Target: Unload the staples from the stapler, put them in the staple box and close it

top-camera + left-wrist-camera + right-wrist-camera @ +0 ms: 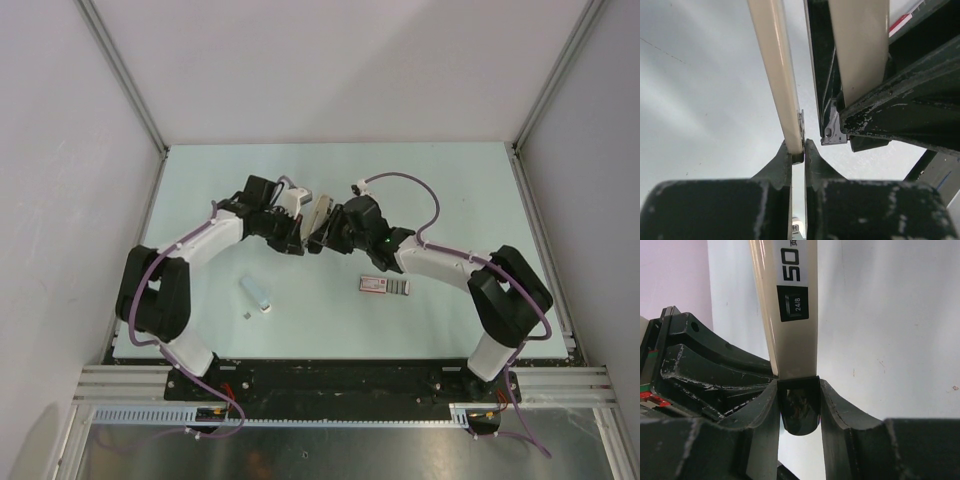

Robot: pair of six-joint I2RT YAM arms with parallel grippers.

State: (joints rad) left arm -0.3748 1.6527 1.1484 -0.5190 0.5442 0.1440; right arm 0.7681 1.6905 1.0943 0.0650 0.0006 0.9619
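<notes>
stapler (322,213) sat mid-scene, splayed open, long axis roughly near-far, free ends pointing near. left gripper (798,148) clamped its thin arm, right gripper (798,386) clamped the wider body.

The small white plastic stapler (792,345) has a smooth, glossy cream shell and a shiny black tip. Against the stapler, the black jaws look matt, scuffed pale along their edges. Beneath the stapler, the pale green worktop (450,180) is smooth and matt.
</notes>
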